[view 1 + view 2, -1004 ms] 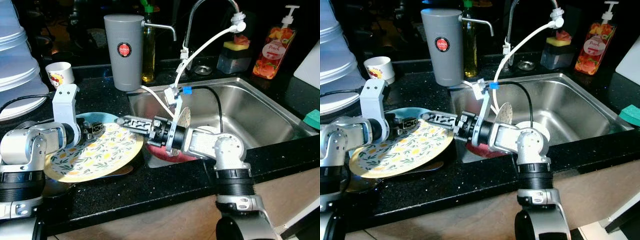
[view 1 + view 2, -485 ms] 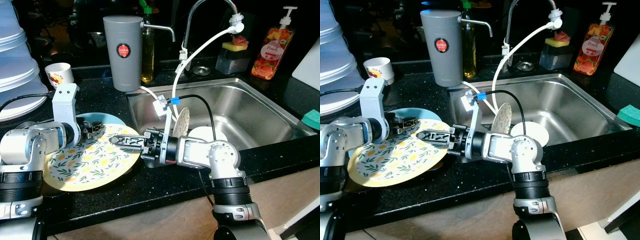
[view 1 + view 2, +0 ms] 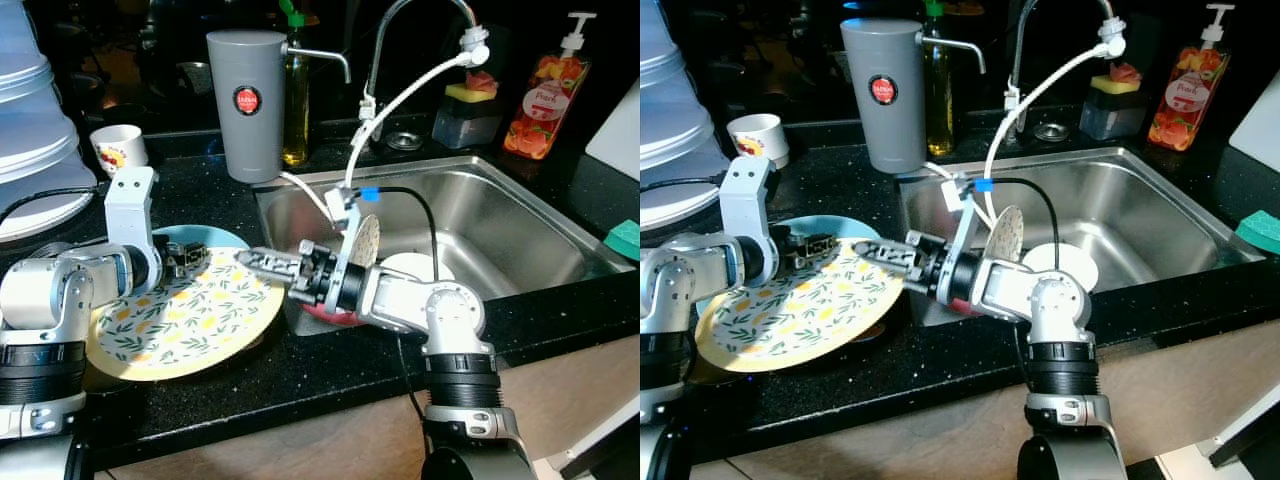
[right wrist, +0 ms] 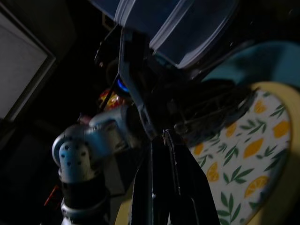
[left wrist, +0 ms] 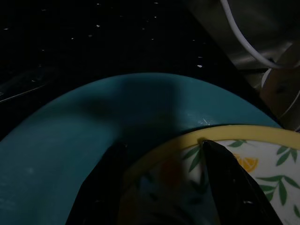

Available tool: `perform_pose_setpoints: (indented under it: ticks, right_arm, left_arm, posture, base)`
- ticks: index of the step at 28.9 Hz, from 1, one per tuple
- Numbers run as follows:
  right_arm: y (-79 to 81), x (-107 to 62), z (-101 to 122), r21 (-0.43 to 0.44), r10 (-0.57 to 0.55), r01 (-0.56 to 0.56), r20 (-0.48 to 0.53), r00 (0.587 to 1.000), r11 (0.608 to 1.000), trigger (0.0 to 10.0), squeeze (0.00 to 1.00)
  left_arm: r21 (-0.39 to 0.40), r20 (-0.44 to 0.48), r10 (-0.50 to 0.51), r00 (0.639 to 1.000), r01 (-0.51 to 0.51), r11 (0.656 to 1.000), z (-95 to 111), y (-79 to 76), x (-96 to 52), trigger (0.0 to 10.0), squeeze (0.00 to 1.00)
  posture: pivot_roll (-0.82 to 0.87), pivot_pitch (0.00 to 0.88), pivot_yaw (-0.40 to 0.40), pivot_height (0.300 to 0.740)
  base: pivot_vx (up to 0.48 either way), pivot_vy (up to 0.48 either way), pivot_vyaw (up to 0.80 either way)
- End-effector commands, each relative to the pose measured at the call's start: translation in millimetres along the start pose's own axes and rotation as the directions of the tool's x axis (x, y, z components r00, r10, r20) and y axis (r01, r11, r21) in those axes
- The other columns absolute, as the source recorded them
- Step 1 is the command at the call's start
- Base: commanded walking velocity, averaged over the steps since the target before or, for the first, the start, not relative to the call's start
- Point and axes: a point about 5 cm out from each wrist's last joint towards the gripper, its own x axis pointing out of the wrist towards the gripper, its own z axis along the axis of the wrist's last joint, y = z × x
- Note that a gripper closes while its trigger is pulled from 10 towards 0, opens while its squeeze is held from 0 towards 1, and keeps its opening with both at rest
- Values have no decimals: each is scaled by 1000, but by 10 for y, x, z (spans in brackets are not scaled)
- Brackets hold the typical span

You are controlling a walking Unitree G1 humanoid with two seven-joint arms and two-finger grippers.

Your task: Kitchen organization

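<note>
A yellow-rimmed plate with a lemon and leaf pattern [image 3: 170, 322] rests over the black counter, left of the sink. My left gripper [image 3: 190, 262] is open over its far rim; the left wrist view has one black finger [image 5: 101, 187] on each side of the rim. Under it lies a teal plate [image 3: 217, 238]. My right gripper [image 3: 246, 258] reaches from the sink side, shut and holding nothing, its tips just above the lemon plate's right rim [image 4: 262, 154].
The steel sink [image 3: 520, 215] holds an upright speckled dish [image 3: 366, 238], a white plate [image 3: 412, 268] and something red [image 3: 328, 312]. A grey dispenser [image 3: 246, 105], a cup [image 3: 119, 148], a soap bottle [image 3: 542, 100] and stacked white containers [image 3: 30, 120] stand behind.
The right gripper dipped toward the plate's near side half a second ago and is now raised again over its right rim. The left gripper stays open at the plate.
</note>
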Motion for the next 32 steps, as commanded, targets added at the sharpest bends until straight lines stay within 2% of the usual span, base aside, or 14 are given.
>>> perform_pose_setpoints:
  ticks: [1, 2, 3, 4, 9, 16, 20, 21, 22, 24, 25, 29, 32]
  right_arm:
    - [21, -8, 85, -46, 0, 1, 26, 1000, 999, 0, 0]
    - [29, -34, 99, -119, -7, 8, 4, 1000, 993, 549, 0]
    - [36, -50, 96, -167, -12, 8, -17, 1000, 986, 549, 0]
    - [62, -113, 2, -236, -14, -21, -147, 989, 971, 10000, 1000]
    - [61, -168, -64, -258, -35, -28, -235, 971, 966, 10000, 1000]
    - [-6, -236, -86, -250, -81, 4, -298, 951, 968, 10000, 1000]
    - [45, -222, -95, -151, -9, -40, -312, 950, 988, 10000, 1000]
    - [45, -222, -95, -151, -9, -40, -312, 950, 988, 10000, 1000]
    - [99, -181, -113, -90, 40, -72, -319, 947, 993, 10000, 612]
    - [124, -165, -124, -66, 62, -88, -323, 944, 994, 10000, 612]
    - [189, -125, -151, -22, 116, -131, -334, 935, 991, 10000, 0]
    - [268, -44, -228, 24, 174, -177, -355, 918, 984, 10000, 0]
    - [274, 17, -344, 34, 171, -171, -384, 907, 985, 10000, 0]
  left_arm:
    - [4, -31, 40, 999, -40, 999, -63, 64, 5, 10000, 0]
    - [8, -29, 55, 998, -54, 998, -62, 82, 7, 10000, 0]
    - [11, -27, 63, 998, -63, 998, -63, 92, 9, 10000, 0]
    - [9, -26, 68, 997, -68, 998, -66, 102, 15, 10000, 0]
    - [7, -27, 62, 998, -62, 998, -71, 93, 23, 10000, 0]
    - [8, -27, 57, 998, -57, 998, -76, 78, 37, 10000, 0]
    - [9, -29, 57, 998, -57, 998, -89, 81, 35, 10000, 0]
    - [9, -29, 57, 998, -57, 998, -89, 81, 35, 10000, 0]
    - [10, -31, 58, 998, -58, 998, -98, 85, 30, 10000, 0]
    - [11, -32, 59, 998, -58, 998, -101, 87, 28, 10000, 0]
    - [11, -33, 59, 998, -59, 998, -105, 88, 27, 10000, 0]
    - [10, -35, 58, 998, -58, 998, -108, 86, 28, 10000, 0]
    - [10, -35, 58, 998, -57, 998, -108, 85, 31, 10000, 0]
  posture:
    - [79, 45, 13, 740]
    - [79, 45, 13, 740]
    - [79, 45, 13, 740]
    - [75, 40, 13, 740]
    - [70, 40, 13, 740]
    - [63, 47, 14, 740]
    - [62, 50, 12, 740]
    - [62, 50, 12, 740]
    - [62, 50, 12, 740]
    - [62, 50, 12, 740]
    - [62, 52, 9, 740]
    - [62, 51, 7, 740]
    - [62, 51, 7, 740]
  base:
    - [0, 0, 0]
    - [0, 0, 0]
    - [0, 0, 0]
    - [0, 0, 0]
    - [0, 0, 0]
    - [0, 0, 0]
    - [0, 0, 0]
    - [0, 0, 0]
    - [0, 0, 0]
    - [0, 0, 0]
    - [0, 0, 0]
    - [0, 0, 0]
    - [0, 0, 0]
